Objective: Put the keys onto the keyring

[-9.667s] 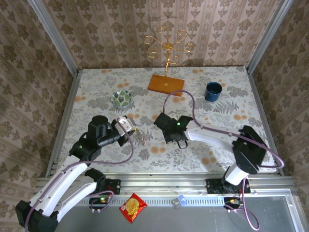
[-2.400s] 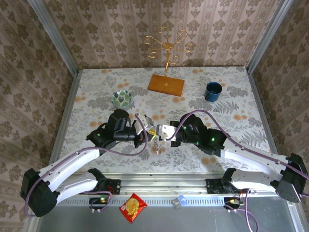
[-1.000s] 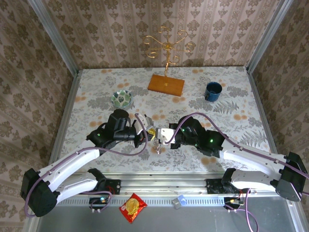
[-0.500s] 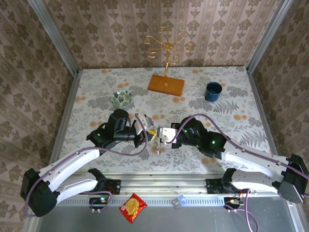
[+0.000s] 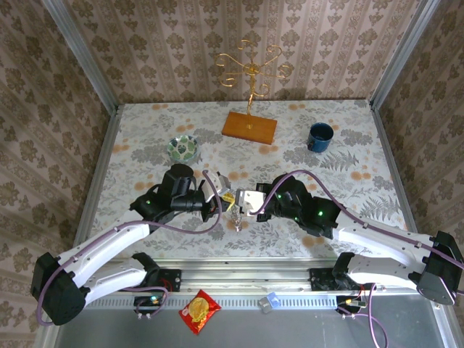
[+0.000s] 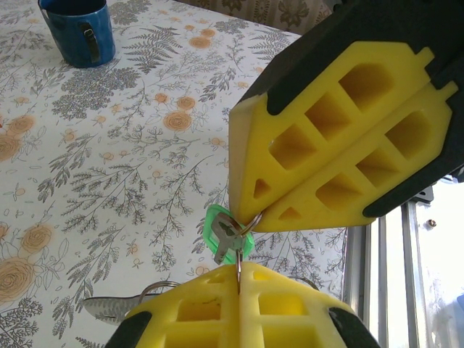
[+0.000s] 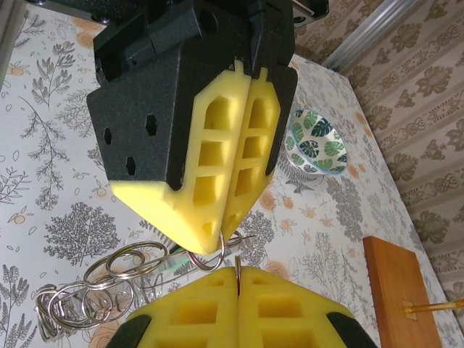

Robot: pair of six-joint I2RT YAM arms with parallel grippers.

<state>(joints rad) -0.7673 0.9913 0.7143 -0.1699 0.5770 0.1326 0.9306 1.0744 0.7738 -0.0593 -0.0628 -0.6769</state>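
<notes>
1. Left gripper (image 5: 222, 194): positioned over the near middle of the counter (image 5: 145, 130), pointing right. Its yellow fingers are pressed together, with a thin wire loop of the keyring (image 5: 236, 218) pinched at the tips.

2. Right gripper (image 5: 242, 201): positioned tip to tip with the left gripper, pointing left. Its fingers are also together and clamp a thin wire of the same keyring at the seam between the pads.

3. Keyring: held between the two sets of fingertips. In the right wrist view, several linked wire rings trail away from the pinch point in a loose cluster. Whether this cluster touches the counter cannot be told.

4. Green key (image 6: 223, 233): in the left wrist view it hangs from the wire loop just beyond the two sets of fingertips. A pale metal piece lies against it.

5. Other items on the counter:
- Blue mug (image 5: 319, 136): far right, upright, well apart from the grippers.
- Patterned bowl (image 5: 183, 148): far left of the grippers.
- Wooden base (image 5: 249, 126) with a gold wire stand (image 5: 251, 69): far middle, against the wall.
- Red snack packet (image 5: 199, 311): near the arm bases, off the patterned surface.
</notes>
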